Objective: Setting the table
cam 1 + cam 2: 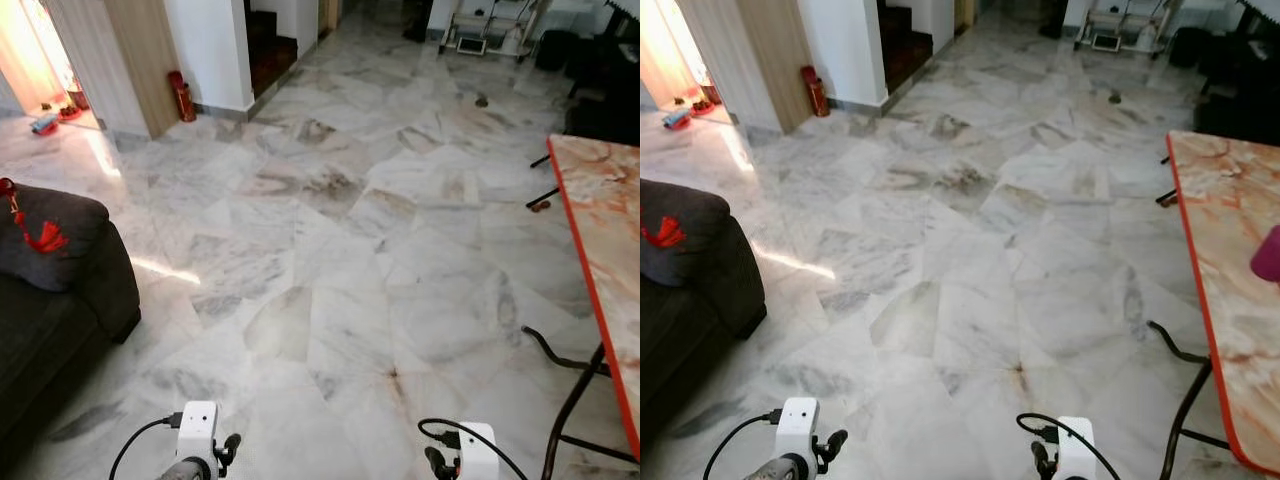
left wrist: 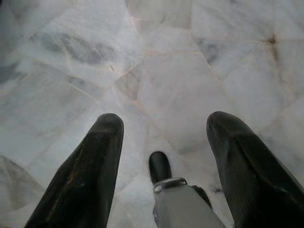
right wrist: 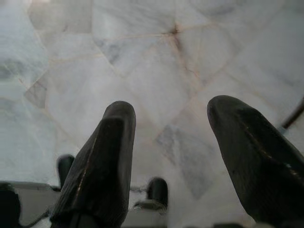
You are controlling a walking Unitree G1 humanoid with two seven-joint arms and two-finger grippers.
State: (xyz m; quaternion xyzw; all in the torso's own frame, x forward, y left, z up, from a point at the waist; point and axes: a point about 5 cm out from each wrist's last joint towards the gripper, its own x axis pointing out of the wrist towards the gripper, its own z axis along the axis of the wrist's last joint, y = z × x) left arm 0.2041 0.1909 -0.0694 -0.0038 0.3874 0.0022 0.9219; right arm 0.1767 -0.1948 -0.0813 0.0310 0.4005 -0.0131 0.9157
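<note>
The table [image 1: 605,230], with a marble-pattern top in orange and cream and a red edge, stands on black folding legs [image 1: 565,400] at the robot's right side. On its top, near the far right of the right eye view, there is a pink thing [image 1: 1269,254], cut by the picture border, so I cannot tell what it is. Just beside the near corner of the table, the right gripper [image 3: 180,142] hangs high over the marble floor [image 1: 330,240]; its two black fingers are wide apart and nothing is between them. Farther from the table, the left gripper [image 2: 164,142] also hangs high over the floor, its fingers spread apart and holding nothing. Well apart from the table, across the open floor, a dark sofa [image 1: 50,300] stands, with a red tassel [image 1: 40,235] on its armrest. Beyond the sofa, also well apart from the table, a red fire extinguisher [image 1: 182,97] stands against a white wall, next to dark stairs [image 1: 270,50]. Behind the far end of the table there is a white rack [image 1: 490,28].
</note>
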